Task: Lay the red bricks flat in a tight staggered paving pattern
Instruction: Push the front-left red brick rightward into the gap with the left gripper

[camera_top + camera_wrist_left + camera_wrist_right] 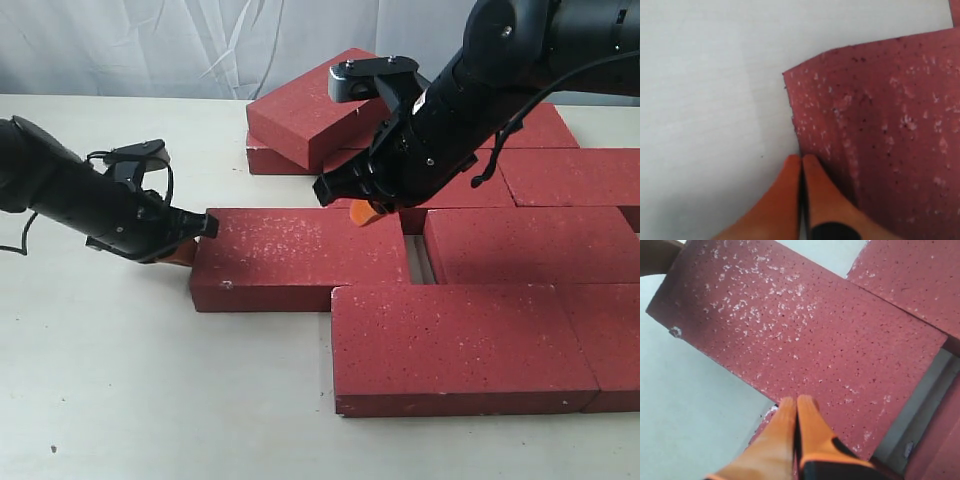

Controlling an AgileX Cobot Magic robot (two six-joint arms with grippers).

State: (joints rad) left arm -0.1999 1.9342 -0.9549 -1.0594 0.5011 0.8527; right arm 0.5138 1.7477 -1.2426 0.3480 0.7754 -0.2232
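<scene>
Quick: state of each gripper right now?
Left gripper: closed, empty, tips at end of leftmost brick.
Right gripper: closed, empty, tips in the air above that brick.

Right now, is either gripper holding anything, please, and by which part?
Nothing is held. Both are shut empty: the left gripper sits at one end of the brick, the right gripper hovers above it.

The right arm [470, 90] covers part of the far bricks [570, 175]. The nearest right brick [612, 340] runs off the right edge. The left arm [50, 185] is cut at the left edge.
</scene>
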